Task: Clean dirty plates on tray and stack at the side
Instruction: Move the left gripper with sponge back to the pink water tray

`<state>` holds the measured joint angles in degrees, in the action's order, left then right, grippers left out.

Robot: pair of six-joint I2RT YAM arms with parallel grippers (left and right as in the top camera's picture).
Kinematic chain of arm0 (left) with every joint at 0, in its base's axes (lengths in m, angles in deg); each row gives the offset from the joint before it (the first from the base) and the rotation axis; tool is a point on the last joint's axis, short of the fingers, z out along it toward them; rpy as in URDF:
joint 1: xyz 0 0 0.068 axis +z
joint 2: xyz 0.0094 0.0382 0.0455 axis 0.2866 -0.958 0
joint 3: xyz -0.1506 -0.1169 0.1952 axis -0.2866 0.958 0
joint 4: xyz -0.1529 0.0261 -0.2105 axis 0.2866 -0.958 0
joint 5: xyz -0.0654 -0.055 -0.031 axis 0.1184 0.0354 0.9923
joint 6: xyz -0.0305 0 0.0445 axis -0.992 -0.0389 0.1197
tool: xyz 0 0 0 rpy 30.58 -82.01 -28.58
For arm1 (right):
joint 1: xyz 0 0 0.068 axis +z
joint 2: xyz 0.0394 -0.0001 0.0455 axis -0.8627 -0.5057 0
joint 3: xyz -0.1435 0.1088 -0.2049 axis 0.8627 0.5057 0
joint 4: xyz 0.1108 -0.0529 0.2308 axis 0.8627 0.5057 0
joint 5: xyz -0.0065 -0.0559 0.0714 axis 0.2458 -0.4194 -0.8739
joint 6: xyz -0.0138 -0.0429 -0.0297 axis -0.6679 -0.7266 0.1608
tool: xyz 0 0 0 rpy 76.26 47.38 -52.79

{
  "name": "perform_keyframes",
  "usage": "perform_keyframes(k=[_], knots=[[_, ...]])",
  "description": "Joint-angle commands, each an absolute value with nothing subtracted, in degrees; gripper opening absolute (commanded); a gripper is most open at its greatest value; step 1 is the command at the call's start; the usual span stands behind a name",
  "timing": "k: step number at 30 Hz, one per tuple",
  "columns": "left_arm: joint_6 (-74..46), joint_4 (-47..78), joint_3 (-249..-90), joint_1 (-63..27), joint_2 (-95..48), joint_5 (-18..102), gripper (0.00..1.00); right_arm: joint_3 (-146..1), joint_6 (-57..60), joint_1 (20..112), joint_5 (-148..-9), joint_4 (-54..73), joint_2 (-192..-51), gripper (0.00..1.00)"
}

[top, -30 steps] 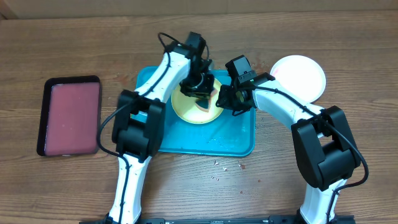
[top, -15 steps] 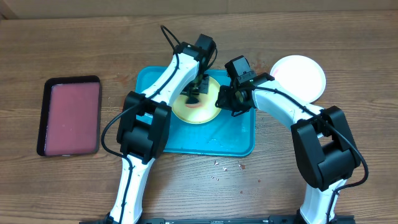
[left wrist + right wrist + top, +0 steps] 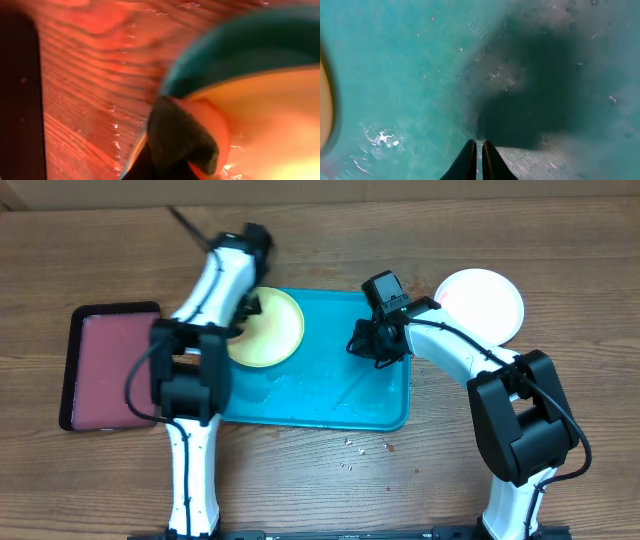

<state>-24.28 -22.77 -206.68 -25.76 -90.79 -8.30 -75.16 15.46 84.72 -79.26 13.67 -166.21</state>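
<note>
The wooden surface [image 3: 100, 480] carries a wet blue tray [image 3: 340, 395], with a red tray [image 3: 68, 370] well apart on its left. A white plate [image 3: 485, 300] lies off the blue tray's right corner, likely starting the clean stack. The yellow plate [image 3: 270, 330] sits at the blue tray's far-left corner. The left tool [image 3: 246, 307] clamps a sponge [image 3: 180, 137] against that plate's edge, apparently for scrubbing. The right tool [image 3: 480, 150] is closed and empty, with its tips low over bare tray, perhaps to steady it.
</note>
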Motion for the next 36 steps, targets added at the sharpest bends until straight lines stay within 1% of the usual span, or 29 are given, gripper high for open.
perform_keyframes(k=[1,3,5,8,12,15,21,25,28,31,33,36], knots=[[-23.08,-23.66,-213.72,-23.29,-90.34,2.45,0.04,-76.39,13.69,85.29,-80.24,13.41,-166.45,0.08],[-16.44,-23.86,-216.06,-22.44,-89.85,11.72,0.04,-77.92,13.3,86.01,-81.6,13.81,-166.45,0.12],[-13.11,-24.8,-217.83,-22.02,-89.57,18.67,0.04,-80.14,12.82,87.19,-82.58,14.16,-166.45,0.22],[-12.98,-25.85,-218.88,-21.91,-89.16,18.78,0.04,-83.97,12.62,89.49,-82.65,14.44,-166.45,0.41],[-12.98,-26.85,-219.29,-21.37,-87.87,18.75,0.04,-88.58,12.73,92.44,-82.52,11.82,-166.45,0.78],[-14.07,-27.53,-219.43,-19.95,-86.51,18.03,0.04,-89.17,14.13,93.82,-82.12,7.27,-166.47,0.86],[-22.07,-30.42,-219.45,-13.65,-83.71,8.2,0.04,-89.17,21.34,94.93,-79.17,2.11,-169.27,0.86],[-24.26,-33.15,-219.45,-7.58,-83.21,6.23,0.04,-89.17,24.88,95.26,-79.33,0.65,-172.04,0.84],[-24.63,-34.31,-219.38,-3.05,-83.23,6.21,0.04,-89.17,25.39,95.72,-79.98,-0.42,-173.6,0.81],[-24.63,-34.63,-219.32,0.88,-83.23,6.91,0.04,-89.17,25.39,96.42,-79.92,-1.52,-174.54,0.75],[-24.59,-34.92,-218.94,2.74,-83.25,6.86,0.04,-89.17,25.43,96.92,-79.92,-2.52,-174.82,0.73],[-24.57,-35.18,-217.96,4.53,-83.25,6.82,0.04,-89.17,26.52,97.47,-79.46,-3.7,-174.82,0.67]])
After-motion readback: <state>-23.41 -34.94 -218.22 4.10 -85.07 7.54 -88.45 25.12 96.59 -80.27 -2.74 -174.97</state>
